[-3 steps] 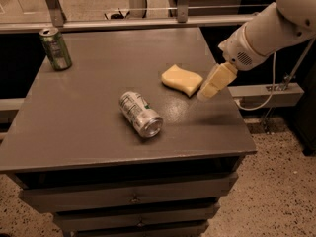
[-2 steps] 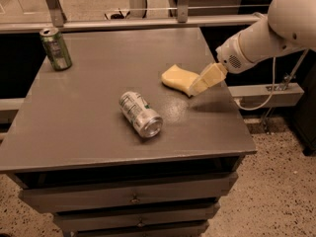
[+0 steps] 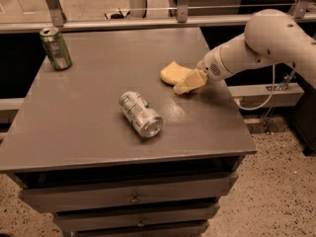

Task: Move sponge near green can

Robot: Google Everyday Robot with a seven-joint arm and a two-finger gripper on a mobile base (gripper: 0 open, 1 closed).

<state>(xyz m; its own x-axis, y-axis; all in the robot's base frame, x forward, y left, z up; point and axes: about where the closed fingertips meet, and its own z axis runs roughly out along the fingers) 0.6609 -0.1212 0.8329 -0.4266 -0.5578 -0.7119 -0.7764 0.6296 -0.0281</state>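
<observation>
The pale yellow sponge (image 3: 173,72) lies flat on the grey table (image 3: 98,83), right of centre. The green can (image 3: 56,48) stands upright at the table's far left corner, far from the sponge. My gripper (image 3: 190,83) comes in from the right on the white arm (image 3: 266,41) and sits low at the sponge's right edge, overlapping it in view. I cannot tell whether it touches or holds the sponge.
A silver-white can (image 3: 140,114) lies on its side near the middle of the table, between the sponge and the front edge. Metal rails (image 3: 148,21) run behind the table. Drawers (image 3: 133,197) are below the top. A cable (image 3: 269,95) hangs at the right.
My gripper has moved left and slightly down, from beside the sponge's right to right against its edge. The sponge has shifted slightly; both cans have not moved.
</observation>
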